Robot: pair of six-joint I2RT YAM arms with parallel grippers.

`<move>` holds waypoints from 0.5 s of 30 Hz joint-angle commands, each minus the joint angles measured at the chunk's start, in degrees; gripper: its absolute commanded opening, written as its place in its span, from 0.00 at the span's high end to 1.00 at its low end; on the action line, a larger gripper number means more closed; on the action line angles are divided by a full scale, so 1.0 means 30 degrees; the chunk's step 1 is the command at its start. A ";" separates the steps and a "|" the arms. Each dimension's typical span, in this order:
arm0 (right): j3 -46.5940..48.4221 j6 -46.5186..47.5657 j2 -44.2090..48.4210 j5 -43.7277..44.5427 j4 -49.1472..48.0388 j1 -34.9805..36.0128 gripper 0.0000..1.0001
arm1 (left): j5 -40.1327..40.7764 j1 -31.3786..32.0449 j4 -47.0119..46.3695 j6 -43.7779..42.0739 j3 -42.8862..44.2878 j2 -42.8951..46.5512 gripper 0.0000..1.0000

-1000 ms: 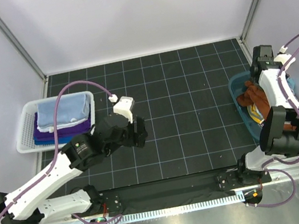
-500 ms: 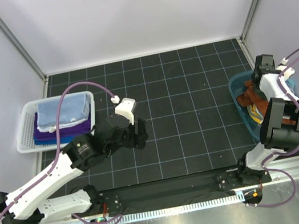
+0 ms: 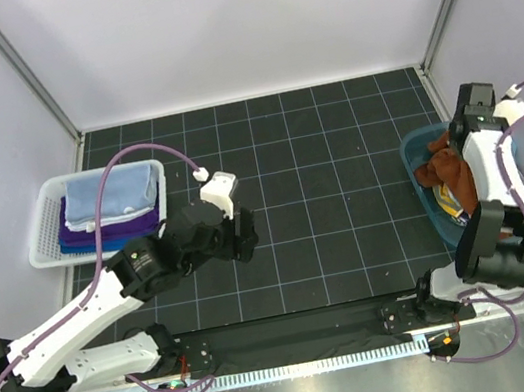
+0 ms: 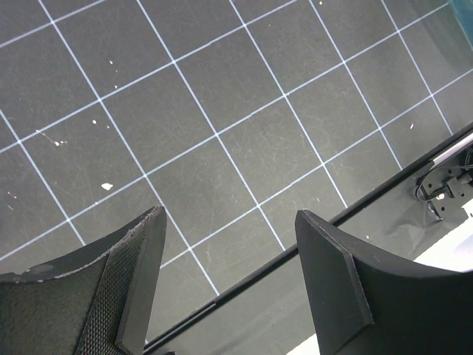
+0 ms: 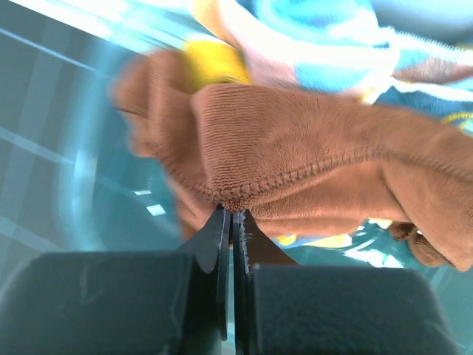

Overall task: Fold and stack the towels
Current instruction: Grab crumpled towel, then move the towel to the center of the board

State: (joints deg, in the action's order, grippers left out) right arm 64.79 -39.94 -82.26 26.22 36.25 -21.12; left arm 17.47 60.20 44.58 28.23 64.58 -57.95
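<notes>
Jaws of the right gripper [image 5: 231, 216] are pressed together on the stitched hem of the rust-brown towel [image 5: 318, 148], pinching a small fold of it right at the tips. In the top view this towel [image 3: 443, 167] lies in the teal tub [image 3: 413, 144] at 3 o'clock on the black grid mat [image 3: 323, 195], with the right arm bent over the tub. Behind the brown cloth, the right wrist view shows other crumpled towels [image 5: 332, 70] in light blue and yellow, blurred and heaped together.

At 9 o'clock sits the white basket [image 3: 43, 219]. It holds a folded stack with a light blue towel [image 3: 111, 192] on top and a purple towel [image 3: 74, 232] under it; a darker blue layer shows at the bottom edge.

The left gripper [image 4: 229, 218] hangs over bare mat between centre and 8 o'clock, its 2 fingers [image 4: 140, 259] spread wide with nothing between them, only grid lines and a few white specks below.
</notes>
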 commanded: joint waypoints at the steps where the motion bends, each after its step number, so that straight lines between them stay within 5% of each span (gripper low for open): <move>1: 0.1837 -0.0396 0.2543 -0.1146 0.0396 -0.0048 0.99 | 0.0151 0.0000 -0.0504 -0.0239 0.0679 0.0568 0.26; 9: 0.4235 -0.0601 0.4304 -0.4256 0.0690 0.1353 0.99 | 0.1030 -0.0291 -0.0299 -0.0444 0.1735 0.0129 0.26; 15: 0.8859 -0.0337 0.2521 -0.2266 0.1891 0.8691 0.99 | 0.0738 -0.1755 -0.0123 -0.0795 0.3197 -0.0369 0.27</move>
State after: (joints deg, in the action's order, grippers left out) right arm 83.72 -40.88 -72.79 18.26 41.78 -4.40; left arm 19.07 57.19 44.66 27.57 70.13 -58.59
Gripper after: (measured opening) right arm 0.046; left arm 0.731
